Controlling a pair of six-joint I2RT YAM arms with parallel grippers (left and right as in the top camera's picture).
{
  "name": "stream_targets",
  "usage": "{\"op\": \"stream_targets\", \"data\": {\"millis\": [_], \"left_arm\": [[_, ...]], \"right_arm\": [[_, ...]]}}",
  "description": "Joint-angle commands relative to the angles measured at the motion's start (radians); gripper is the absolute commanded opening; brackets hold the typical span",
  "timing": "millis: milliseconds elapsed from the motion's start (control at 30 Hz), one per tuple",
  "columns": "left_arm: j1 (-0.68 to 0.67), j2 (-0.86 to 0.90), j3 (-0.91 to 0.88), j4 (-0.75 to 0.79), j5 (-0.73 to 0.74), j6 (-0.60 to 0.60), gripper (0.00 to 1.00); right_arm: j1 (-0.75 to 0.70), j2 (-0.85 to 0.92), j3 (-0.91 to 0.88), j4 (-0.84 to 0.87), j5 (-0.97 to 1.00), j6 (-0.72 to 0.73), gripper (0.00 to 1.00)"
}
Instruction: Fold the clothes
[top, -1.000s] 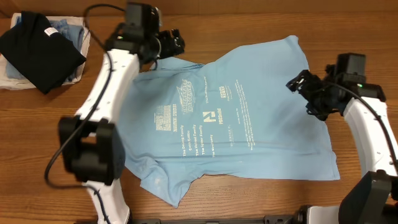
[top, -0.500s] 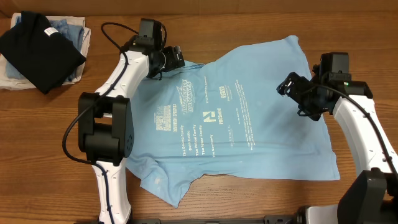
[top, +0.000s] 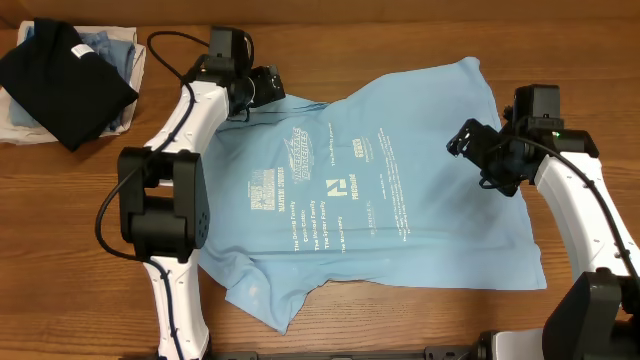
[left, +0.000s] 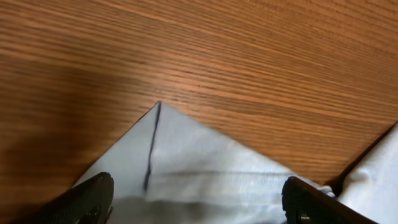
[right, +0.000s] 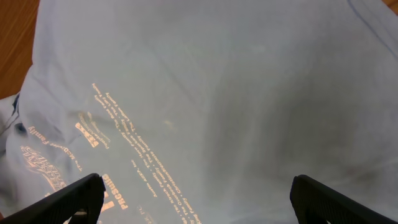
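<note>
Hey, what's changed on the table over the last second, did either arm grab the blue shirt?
The left gripper shifted slightly down and toward the picture's left, at the blue t-shirt's upper sleeve. The right gripper moved a little further in over the shirt's right side. Both are open, and nothing was taken hold of. The shirt lies spread as before, and the black folded shirt has not moved.

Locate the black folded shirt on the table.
In the overhead view, the black folded shirt lies at the far corner on the robot's left, atop a pile of pale folded garments.
</note>
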Motion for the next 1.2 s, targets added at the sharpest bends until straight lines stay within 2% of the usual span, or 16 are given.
{"op": "stream_targets", "data": {"millis": [0,333,500,633,700,833,900,1067,1167], "left_arm": [[-0.002,0.052,0.014,0.021,0.057,0.023,0.89],[-0.002,0.079,0.014,0.03,0.058,0.008,0.87],[-0.002,0.079,0.014,0.028,0.08,0.009,0.73],[-0.002,0.079,0.014,0.028,0.085,0.009,0.68],[-0.002,0.079,0.014,0.027,0.085,0.009,0.61],[0.0,0.079,0.014,0.02,0.082,0.009,0.4],[0.0,0.079,0.014,0.02,0.081,0.009,0.34],[0.002,0.079,0.019,0.02,0.081,0.009,0.11],[0.008,0.079,0.029,0.02,0.081,0.008,0.04]], "right_arm": [[0.004,0.003,0.005,-0.006,0.01,-0.007,1.0],[0.004,0.003,0.005,-0.017,0.01,-0.006,1.0],[0.004,0.003,0.005,-0.016,0.01,-0.007,1.0],[0.004,0.003,0.005,-0.017,0.01,-0.007,1.0],[0.004,0.003,0.005,-0.017,0.01,-0.007,1.0],[0.004,0.003,0.005,-0.017,0.011,-0.007,1.0],[0.004,0.003,0.005,-0.018,0.018,-0.006,1.0],[0.004,0.003,0.005,-0.023,0.026,-0.007,1.0],[0.004,0.003,0.005,-0.025,0.029,-0.007,1.0]]}}
